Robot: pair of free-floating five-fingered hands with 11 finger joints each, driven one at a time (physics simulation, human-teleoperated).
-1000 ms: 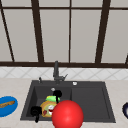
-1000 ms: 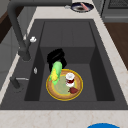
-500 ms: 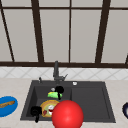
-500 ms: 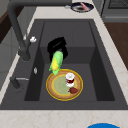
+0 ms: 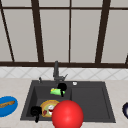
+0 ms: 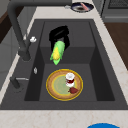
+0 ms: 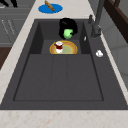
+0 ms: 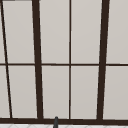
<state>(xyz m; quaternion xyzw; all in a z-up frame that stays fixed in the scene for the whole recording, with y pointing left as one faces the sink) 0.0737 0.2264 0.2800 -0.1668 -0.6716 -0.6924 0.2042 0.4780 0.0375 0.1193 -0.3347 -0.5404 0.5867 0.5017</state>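
Held by the right hand (image 5: 62, 87) above the sink's (image 5: 105, 100) left basin is an ear of corn (image 5: 57, 91), its green husk and yellow kernels seen in the left side view (image 6: 58, 52); the fingers are curled round its upper end, and the ear is tilted, with its free end pointing down toward the plate (image 6: 53, 86). The hand is also seen from the right side (image 7: 67, 26), with the corn's green end (image 7: 67, 33) below it. On the plate, on the basin floor, a small red and white cup (image 6: 70, 79) and a red piece (image 6: 73, 90) are set. The left hand (image 5: 35, 111) is seen low at the basin's front left corner, just beside the plate; whether its fingers are spread or closed cannot be told. A large red ball (image 5: 67, 115) is seen in front of the sink, and a blue dish (image 5: 7, 106) lies on the counter to the left.
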